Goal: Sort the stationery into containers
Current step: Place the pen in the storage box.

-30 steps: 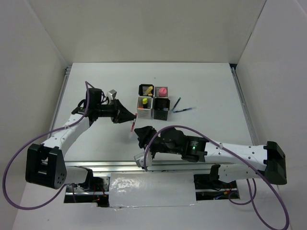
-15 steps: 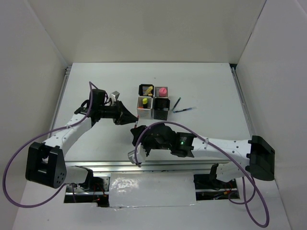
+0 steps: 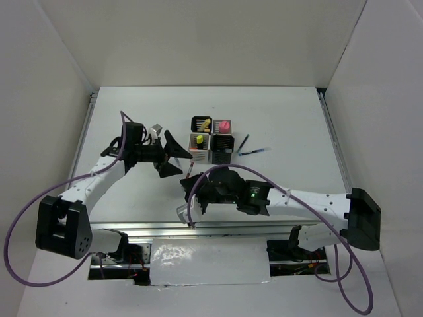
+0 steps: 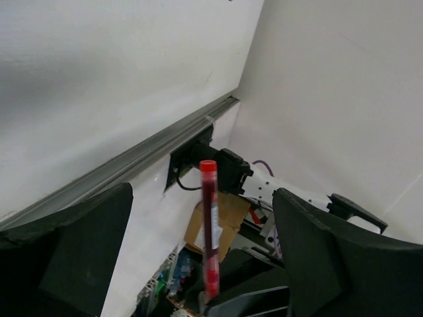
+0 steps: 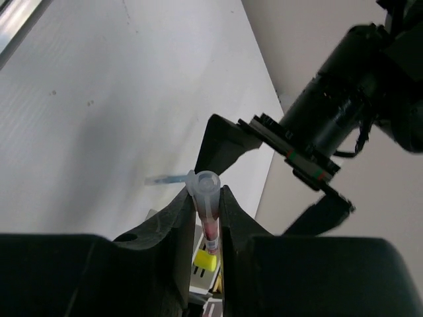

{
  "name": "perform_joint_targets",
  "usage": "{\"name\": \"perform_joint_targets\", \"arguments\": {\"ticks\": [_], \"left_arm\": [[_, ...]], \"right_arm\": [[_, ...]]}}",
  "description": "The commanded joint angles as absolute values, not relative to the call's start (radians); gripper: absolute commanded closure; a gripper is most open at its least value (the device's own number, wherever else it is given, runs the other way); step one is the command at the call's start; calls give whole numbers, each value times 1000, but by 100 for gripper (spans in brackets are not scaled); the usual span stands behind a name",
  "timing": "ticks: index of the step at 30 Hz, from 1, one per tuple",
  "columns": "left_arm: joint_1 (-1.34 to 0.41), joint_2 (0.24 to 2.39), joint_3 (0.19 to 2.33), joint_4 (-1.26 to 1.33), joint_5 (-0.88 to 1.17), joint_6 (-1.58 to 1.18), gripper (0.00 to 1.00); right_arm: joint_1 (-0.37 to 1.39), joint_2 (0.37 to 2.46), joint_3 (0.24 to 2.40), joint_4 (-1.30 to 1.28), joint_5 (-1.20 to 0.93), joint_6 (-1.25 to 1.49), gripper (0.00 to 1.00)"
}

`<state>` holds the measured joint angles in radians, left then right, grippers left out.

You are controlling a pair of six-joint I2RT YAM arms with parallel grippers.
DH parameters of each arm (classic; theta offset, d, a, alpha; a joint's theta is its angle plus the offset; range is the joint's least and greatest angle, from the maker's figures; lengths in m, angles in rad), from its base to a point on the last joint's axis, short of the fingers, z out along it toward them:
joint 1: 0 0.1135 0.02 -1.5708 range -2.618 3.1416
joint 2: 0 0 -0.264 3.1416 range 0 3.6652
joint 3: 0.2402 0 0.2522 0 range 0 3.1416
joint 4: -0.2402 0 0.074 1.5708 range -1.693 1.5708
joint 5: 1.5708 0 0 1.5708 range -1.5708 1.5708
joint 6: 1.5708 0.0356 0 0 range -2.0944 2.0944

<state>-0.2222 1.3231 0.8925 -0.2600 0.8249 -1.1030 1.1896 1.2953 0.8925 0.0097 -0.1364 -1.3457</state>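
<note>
The red pen (image 5: 209, 214) is sitting clamped between the right fingers (image 5: 173, 231), while the left fingers (image 4: 86, 244) are standing wide apart around it.

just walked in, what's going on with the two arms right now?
A handover between the arms. The right gripper is shut on the red pen, holding it at a slant. The left gripper, which held it a second ago, has opened wide and stands clear of it. The containers already hold a few highlighters. Two dark pens lie on the table to their right.
</note>
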Motion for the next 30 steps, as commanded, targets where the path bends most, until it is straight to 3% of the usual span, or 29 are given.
{"name": "perform_joint_targets", "arguments": {"ticks": [1,4,9,14,20,24,30], "left_arm": [[-184,1328,977,-276,799,-993,1],[-89,1336,1067,-298,743,-831,1],[-25,1256,1088,-204,586,-504,1],[28,1241,1042,-135,756,-322,1],[8,1215,960,-54,761,-226,4],[-14,1235,957,-147,830,77,4],[24,1322,988,-236,1020,291,20]], "right_arm": [[1146,1215,923,20,-185,-1264,100],[1066,1177,925,17,-215,-1111,100],[761,1201,1069,8,-326,-696,100],[491,1378,1307,-52,-324,-212,100],[430,1486,1371,-45,-334,72,100],[433,1517,1339,-20,-337,142,100],[422,1539,1286,-5,-316,170,100]]}}
